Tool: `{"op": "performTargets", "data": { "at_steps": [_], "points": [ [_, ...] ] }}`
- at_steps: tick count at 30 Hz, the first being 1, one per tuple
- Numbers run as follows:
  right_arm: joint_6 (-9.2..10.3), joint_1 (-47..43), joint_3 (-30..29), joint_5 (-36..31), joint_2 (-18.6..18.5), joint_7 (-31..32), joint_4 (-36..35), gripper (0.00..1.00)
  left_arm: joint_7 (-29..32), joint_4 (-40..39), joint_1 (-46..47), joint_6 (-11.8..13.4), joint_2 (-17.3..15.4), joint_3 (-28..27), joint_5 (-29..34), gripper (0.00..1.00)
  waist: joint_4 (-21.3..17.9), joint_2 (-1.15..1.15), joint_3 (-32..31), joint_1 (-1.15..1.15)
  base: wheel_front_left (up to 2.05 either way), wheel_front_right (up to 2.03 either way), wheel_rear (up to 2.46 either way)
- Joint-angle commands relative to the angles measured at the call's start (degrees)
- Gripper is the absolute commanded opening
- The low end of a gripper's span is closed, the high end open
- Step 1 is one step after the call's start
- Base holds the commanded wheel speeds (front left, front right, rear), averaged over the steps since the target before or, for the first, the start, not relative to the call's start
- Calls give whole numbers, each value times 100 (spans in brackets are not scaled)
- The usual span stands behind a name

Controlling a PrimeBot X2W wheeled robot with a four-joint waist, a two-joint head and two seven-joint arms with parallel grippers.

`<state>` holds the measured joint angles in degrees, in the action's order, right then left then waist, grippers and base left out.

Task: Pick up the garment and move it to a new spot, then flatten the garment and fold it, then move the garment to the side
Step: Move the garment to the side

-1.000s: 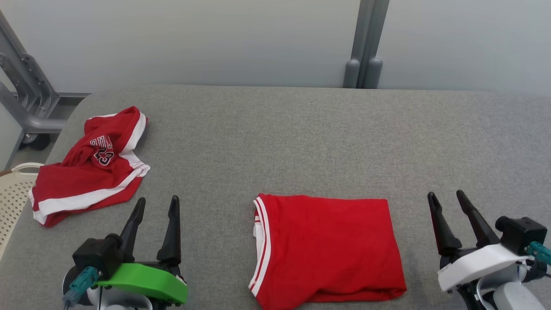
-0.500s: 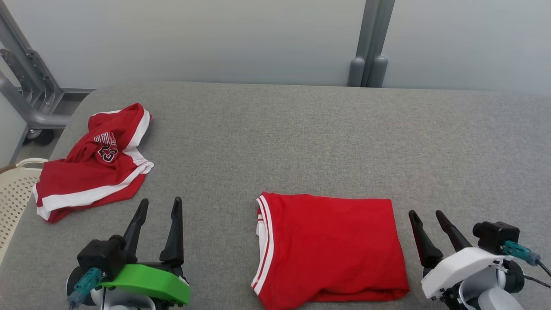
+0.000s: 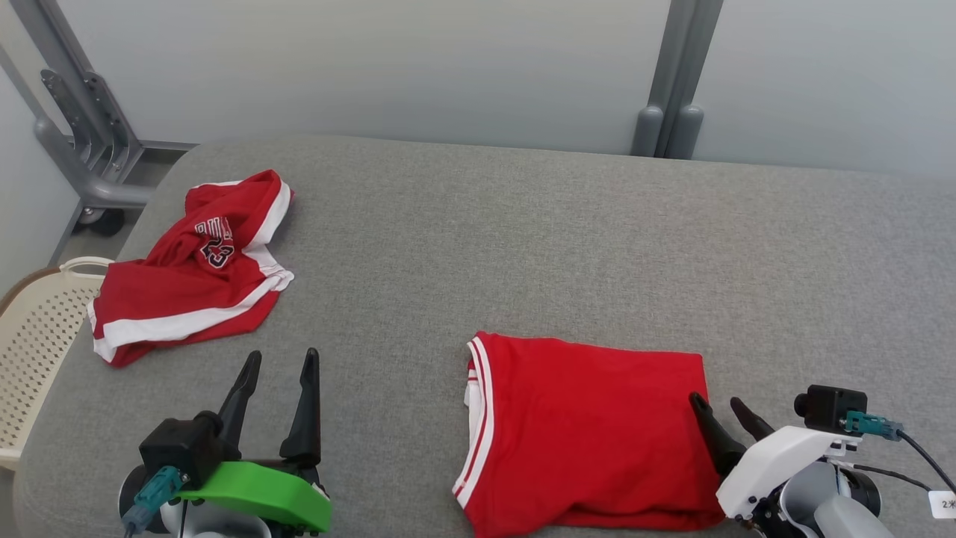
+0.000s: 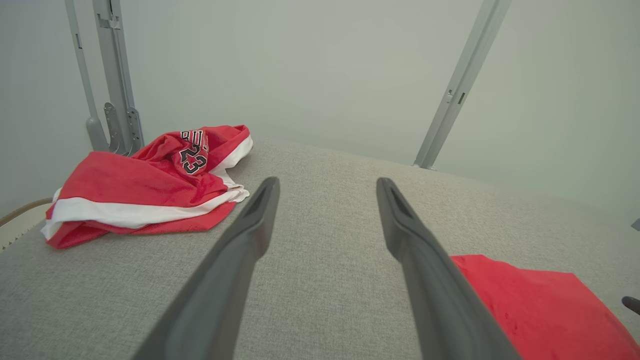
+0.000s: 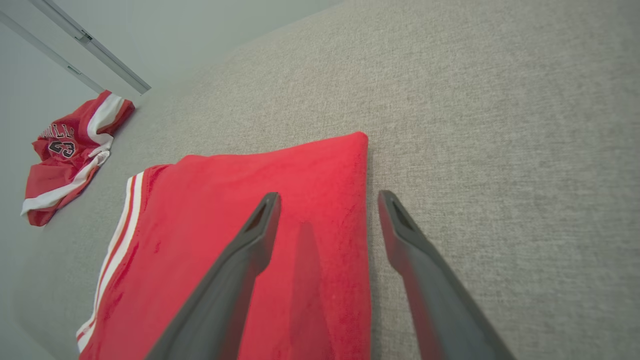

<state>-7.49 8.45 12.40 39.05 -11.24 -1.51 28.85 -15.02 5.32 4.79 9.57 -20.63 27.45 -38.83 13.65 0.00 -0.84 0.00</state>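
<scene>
A cream perforated plastic basket (image 3: 30,351) sits left of the left pincer (image 3: 282,353), which is spread wide and empty. Ahead-left of it lies a crumpled red-and-white jersey (image 3: 190,276) numbered "23". The folded red fabric garment (image 3: 582,426) has its right edge between the parted fingers of the right pincer (image 3: 715,399). Bare grey cloth tabletop (image 3: 523,239) stretches ahead.

Bright, even light; soft shadows

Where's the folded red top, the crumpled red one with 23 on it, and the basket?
folded red garment (image 3: 590,433), head view, middle of its top layer.
crumpled red garment (image 3: 218,256), head view, on the number 23.
basket (image 3: 33,359), head view, its holed wall.
</scene>
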Motion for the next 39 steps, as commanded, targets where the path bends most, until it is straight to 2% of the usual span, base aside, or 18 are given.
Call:
{"op": "performTargets", "data": {
  "at_steps": [1, 7, 15, 17, 18, 29, 39],
  "points": [
    [-1, 69, 9, 20, -29, -18, 99, 100, -19, -2, 28, -26, 0, -18, 31, 100, 35, 0, 9, 0, 0, 0, 0],
    [-1, 241, -118, 229, 83, 47, 702, 100, 0, 13, 53, -19, -43, -5, 24, 100, 113, 0, 15, 0, 0, 0, 0],
    [-1, 371, 59, 578, 214, 458, 1090, 100, 8, 21, 81, -10, -65, 9, 8, 100, 152, 0, 33, 0, 0, 0, 0],
    [-1, 409, 70, 689, 253, 486, 1161, 30, 11, 20, 94, 1, -69, 13, 14, 100, 161, 0, 42, 0, 0, 0, 0],
    [-1, 434, 92, 723, 255, 473, 1174, 0, 11, 17, 100, 4, -72, 15, 16, 100, 164, 0, 46, 0, 0, 0, 0],
    [-1, 632, 420, 931, 34, -1, 961, 0, 4, -22, 74, 46, -87, 7, 17, 100, 88, 0, 54, 0, 0, 0, 0],
    [-1, 967, 667, 850, -363, -280, 663, 0, -9, -107, 86, 8, -10, 62, 107, 100, -485, 0, 82, 0, 0, 0, 0]
  ]
}}
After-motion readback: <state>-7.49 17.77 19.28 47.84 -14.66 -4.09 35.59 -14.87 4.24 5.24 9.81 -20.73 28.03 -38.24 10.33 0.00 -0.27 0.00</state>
